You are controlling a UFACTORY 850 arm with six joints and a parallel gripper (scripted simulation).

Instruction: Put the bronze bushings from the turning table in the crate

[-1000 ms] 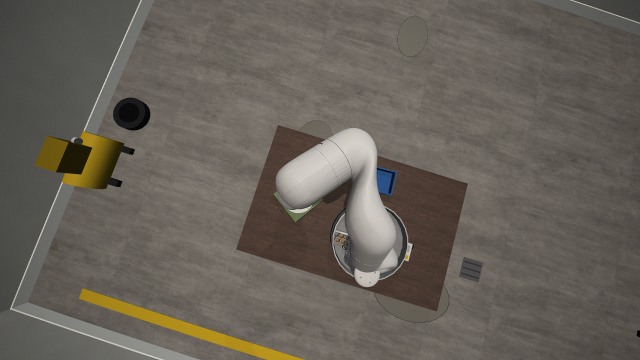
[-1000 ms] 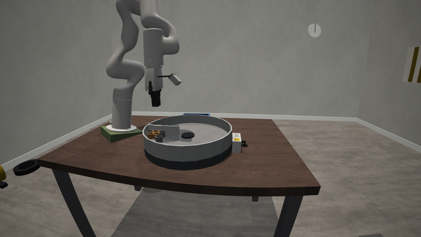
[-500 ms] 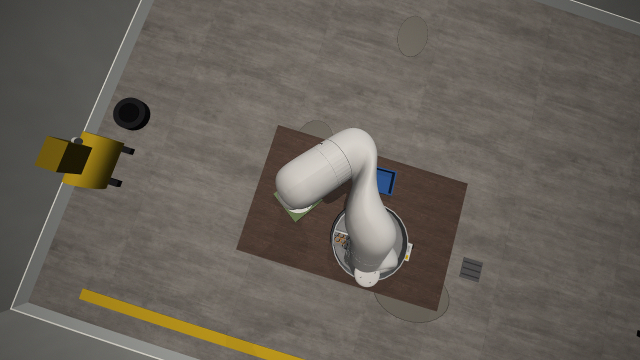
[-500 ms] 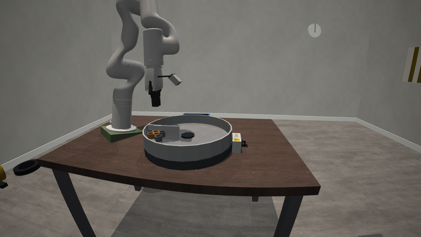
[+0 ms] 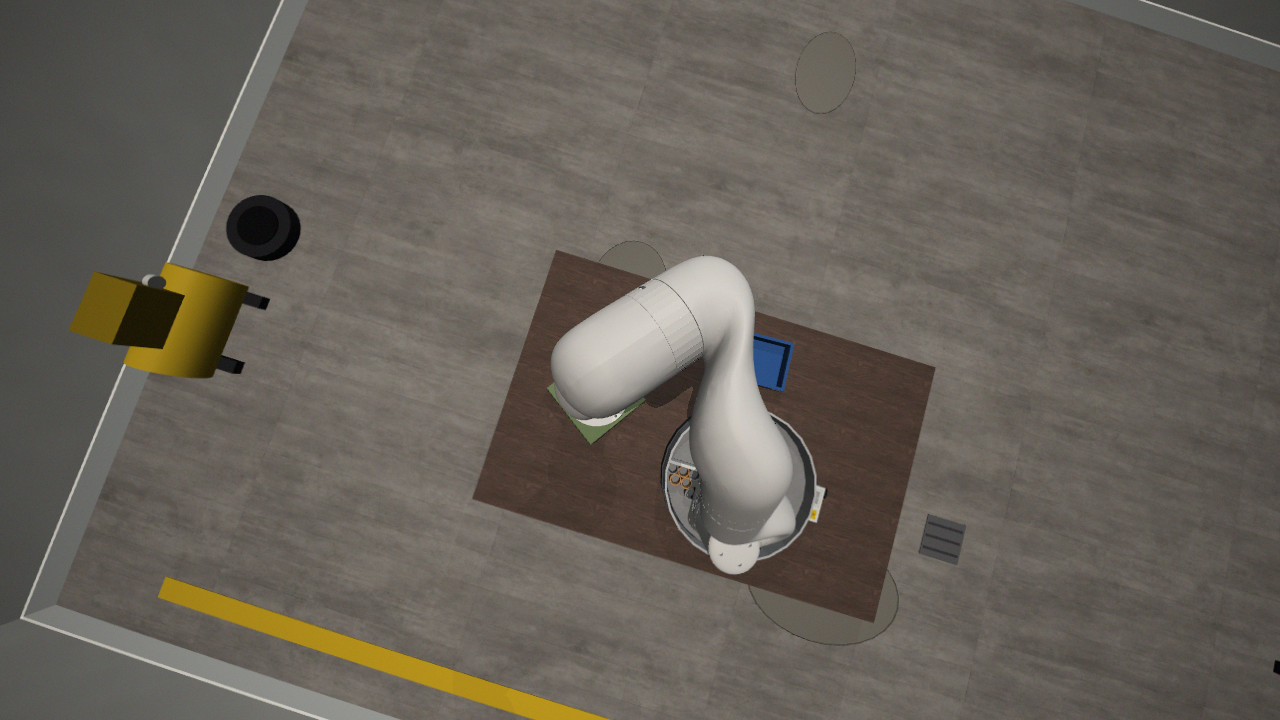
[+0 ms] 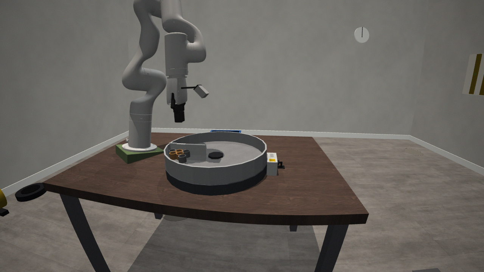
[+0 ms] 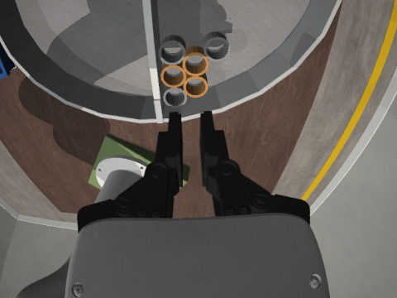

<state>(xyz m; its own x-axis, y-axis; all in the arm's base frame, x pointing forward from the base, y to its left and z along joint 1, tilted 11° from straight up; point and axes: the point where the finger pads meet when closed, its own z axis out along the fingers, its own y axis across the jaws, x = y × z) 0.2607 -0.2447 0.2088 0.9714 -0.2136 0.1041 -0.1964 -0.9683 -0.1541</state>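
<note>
The round grey turning table (image 6: 216, 158) stands on the dark wooden table; it also shows in the top view (image 5: 738, 483). A tight cluster of bushings lies at its left rim against a grey divider wall (image 7: 150, 50). Three are bronze (image 7: 195, 65) (image 7: 172, 76) (image 7: 195, 86) and three are steel (image 7: 172, 51) (image 7: 217, 45) (image 7: 174, 98). The cluster also shows in the side view (image 6: 178, 153). The blue crate (image 5: 772, 360) sits behind the turning table, mostly hidden in the side view (image 6: 225, 130). My gripper (image 6: 178, 116) hangs well above the cluster, pointing down. Its fingers stand nearly shut with a narrow gap and hold nothing.
A black hub (image 6: 215, 155) sits at the turning table's middle. A white control box (image 6: 272, 164) is fixed to its right side. My arm's green base plate (image 6: 137, 152) is left of the turning table. A black tyre (image 5: 261, 226) and a yellow machine (image 5: 165, 317) stand on the floor.
</note>
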